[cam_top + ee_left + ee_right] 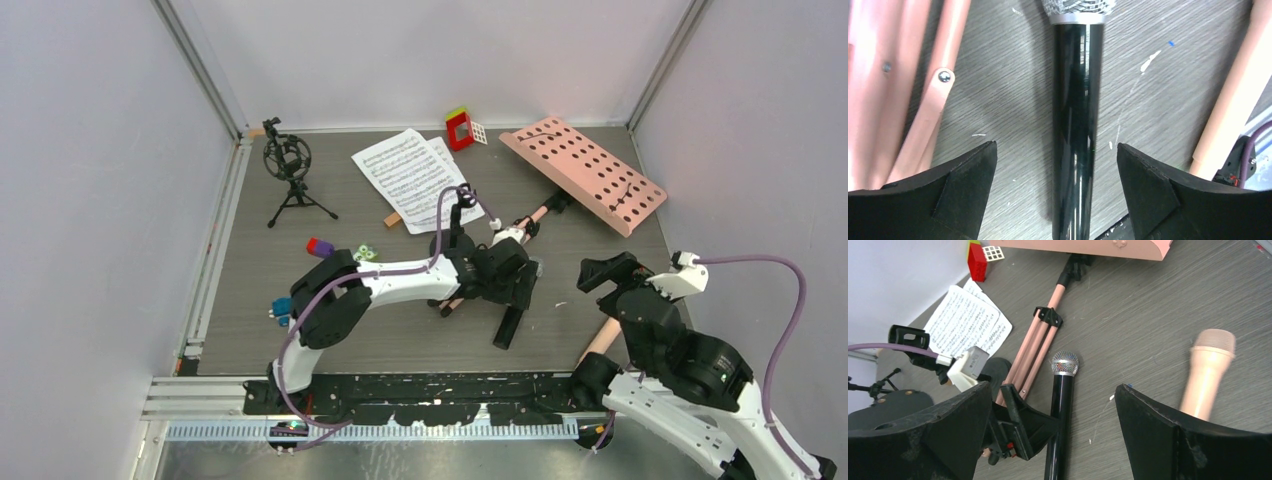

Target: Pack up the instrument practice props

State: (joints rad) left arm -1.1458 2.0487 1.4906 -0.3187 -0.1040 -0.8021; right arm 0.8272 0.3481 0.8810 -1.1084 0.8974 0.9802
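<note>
Straddling the black microphone (1077, 100) toward the near edge of the table (420, 345), your left gripper (1057, 146) stood spread, its closing line square across the shaft.

No text is legible, even on the sheet-music pages (400, 170).

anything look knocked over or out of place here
The pink tripod music stand with perforated desk lies tipped over on the grey table, legs folded. A glossy black microphone with silver mesh head and a beige-pink microphone lie loose beside it.
</note>
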